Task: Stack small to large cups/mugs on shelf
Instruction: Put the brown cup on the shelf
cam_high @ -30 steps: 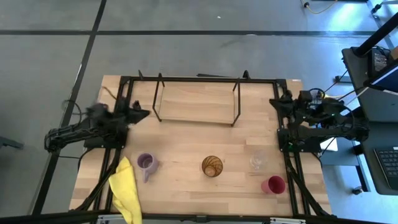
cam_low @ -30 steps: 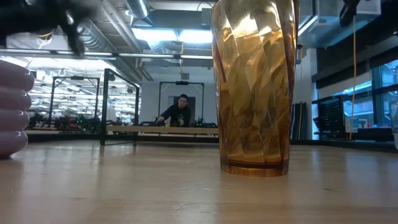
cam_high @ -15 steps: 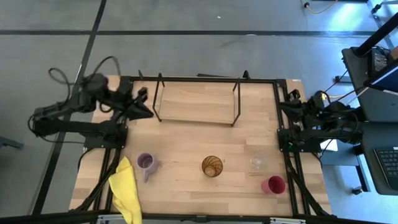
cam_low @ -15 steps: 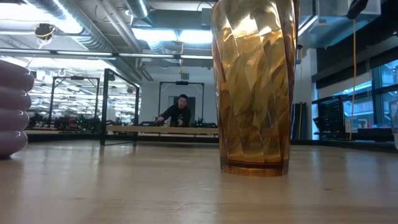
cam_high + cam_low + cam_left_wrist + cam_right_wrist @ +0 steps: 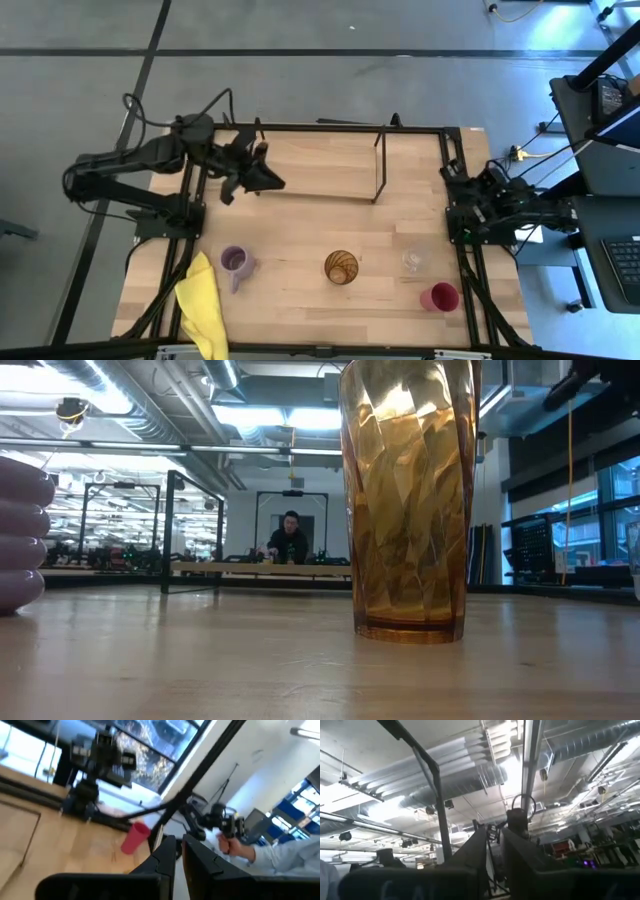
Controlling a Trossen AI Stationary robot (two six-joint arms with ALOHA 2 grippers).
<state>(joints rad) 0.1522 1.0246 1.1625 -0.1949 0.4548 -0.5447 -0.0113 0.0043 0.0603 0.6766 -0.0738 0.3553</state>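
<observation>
Left gripper point(image 5: 262, 176) has swung inward over the shelf's point(image 5: 315, 160) left end, jaws nearly closed, empty. Right gripper point(image 5: 470, 195) at bench's right edge, jaws nearly closed. Purple mug point(image 5: 236, 262), amber tumbler point(image 5: 341, 267), clear glass point(image 5: 412, 260), red cup point(image 5: 441, 297) line the near bench; mug lies nearest the left jaws.

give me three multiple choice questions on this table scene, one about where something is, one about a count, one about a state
1. Where is the red cup?
A. on the shelf
B. near the table's front right corner
C. in the left gripper

2. How many cups and mugs stand on the table?
A. two
B. four
C. six

3. What is on the shelf?
A. no cups yet
B. the tumbler
C. all the cups

Answers: 1 B, it stands in front and to the right of the clear glass. 2 B, with the purple mug and amber tumbler. 3 A, its board is bare; the left gripper is at its left end.
</observation>
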